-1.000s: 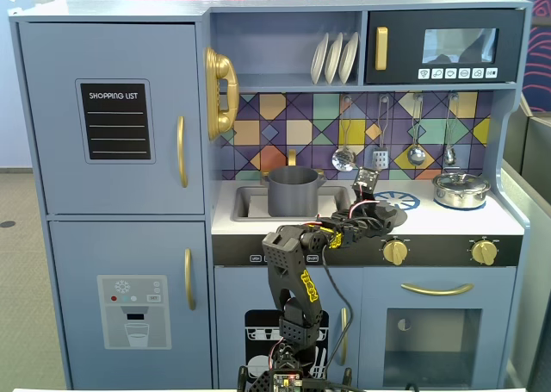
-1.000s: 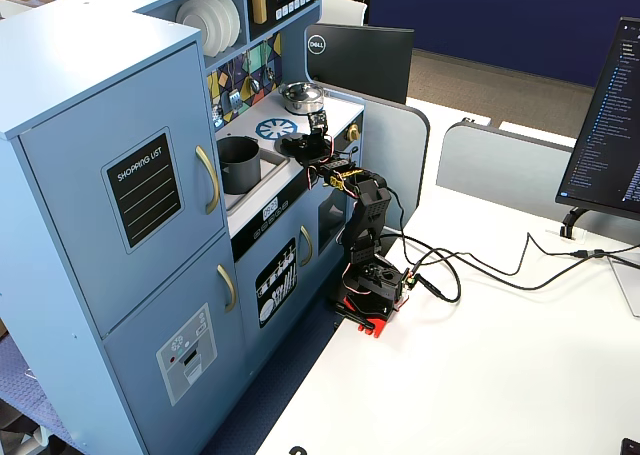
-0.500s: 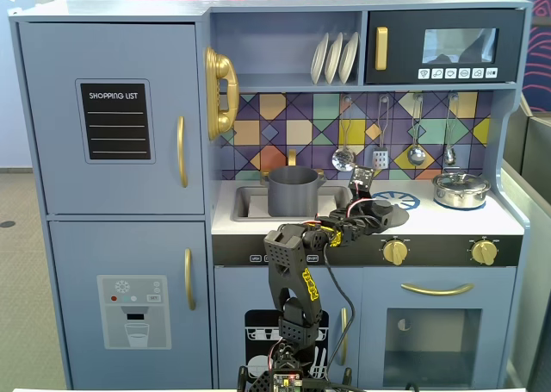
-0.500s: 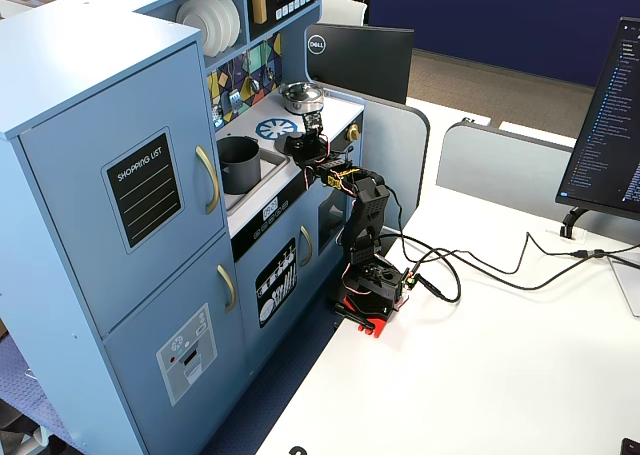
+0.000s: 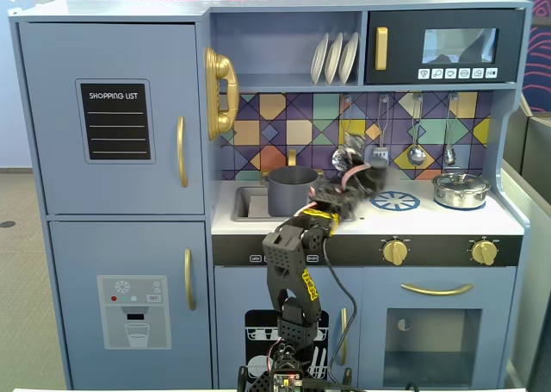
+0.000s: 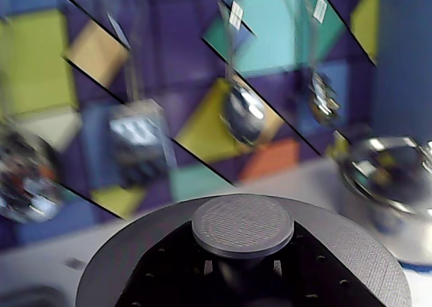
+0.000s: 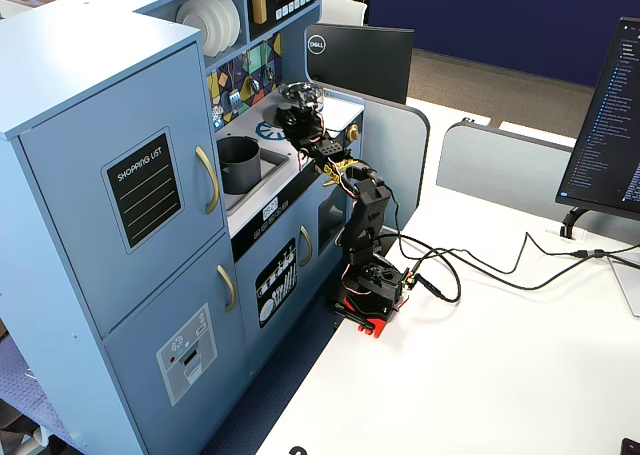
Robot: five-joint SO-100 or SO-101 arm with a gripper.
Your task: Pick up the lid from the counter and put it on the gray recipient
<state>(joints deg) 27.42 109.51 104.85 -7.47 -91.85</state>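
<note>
The dark gray lid (image 6: 354, 253) fills the bottom of the wrist view, its round knob (image 6: 243, 225) in the middle. My gripper (image 6: 243, 270) is shut on the stem under the knob, with a black jaw on each side. In a fixed view my gripper (image 5: 351, 185) is blurred above the pale counter (image 5: 430, 221), between the gray pot (image 5: 293, 190) and the blue burner print (image 5: 394, 202); the lid itself is hard to make out there. The gray pot (image 7: 238, 163) stands open in the sink recess, left of my gripper (image 7: 297, 113).
A shiny silver pot (image 5: 461, 189) with its own lid stands at the counter's right end and shows in the wrist view (image 6: 391, 179). Utensils (image 5: 417, 142) hang on the tiled back wall. The sink recess (image 5: 250, 204) lies around the gray pot.
</note>
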